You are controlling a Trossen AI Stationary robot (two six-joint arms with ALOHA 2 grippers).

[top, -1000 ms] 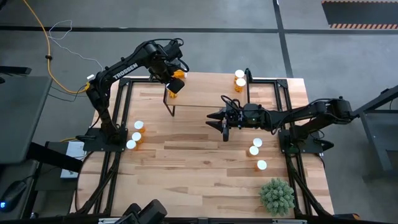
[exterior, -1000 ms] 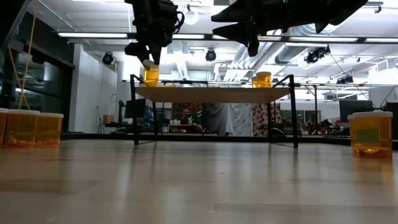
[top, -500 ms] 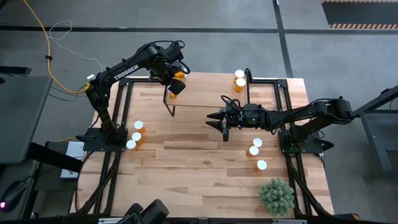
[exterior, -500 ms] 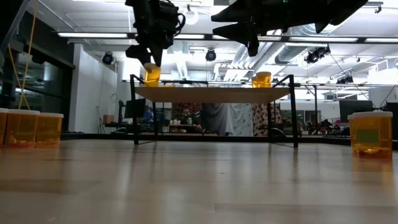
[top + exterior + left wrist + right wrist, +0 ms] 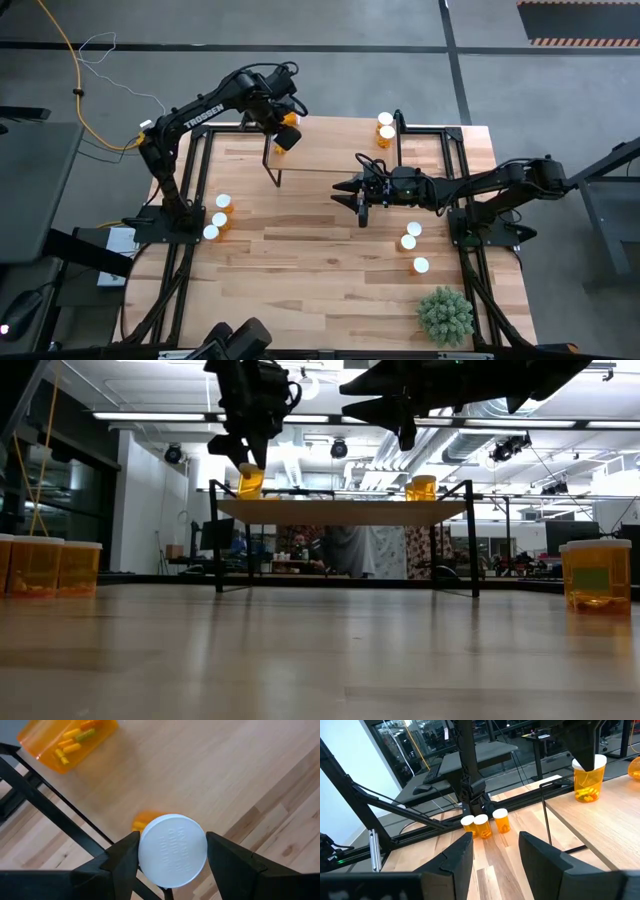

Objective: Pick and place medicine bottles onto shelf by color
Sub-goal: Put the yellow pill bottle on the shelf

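My left gripper (image 5: 284, 138) hangs over the left end of the shelf (image 5: 330, 150), shut on an orange medicine bottle (image 5: 249, 482) with a white cap. The bottle's base is at the board's top; I cannot tell whether it touches. Another orange bottle (image 5: 67, 742) with pills stands on the board close by. Two more bottles (image 5: 386, 126) stand at the shelf's far right end. My right gripper (image 5: 345, 192) waits level in front of the shelf's near edge, open, pointing toward the table's left. My left gripper pinches the bottle's round white cap (image 5: 150, 850) between its two fingers, one on each side of the rim. The fingers come from above, pointing steeply down. The bottle hangs below them, slightly tilted, with its base at the shelf board (image 5: 340, 510).
Three bottles (image 5: 217, 219) stand in a group near the table's left edge and three (image 5: 413, 245) near its right edge. A green spiky plant (image 5: 445, 315) sits at the near right corner. Bare wood lies in front of the shelf.
My left gripper has tipped a little over the shelf's corner. The bottle in it has shifted slightly toward the shelf's right and now leans a bit more. My right arm has kept still.
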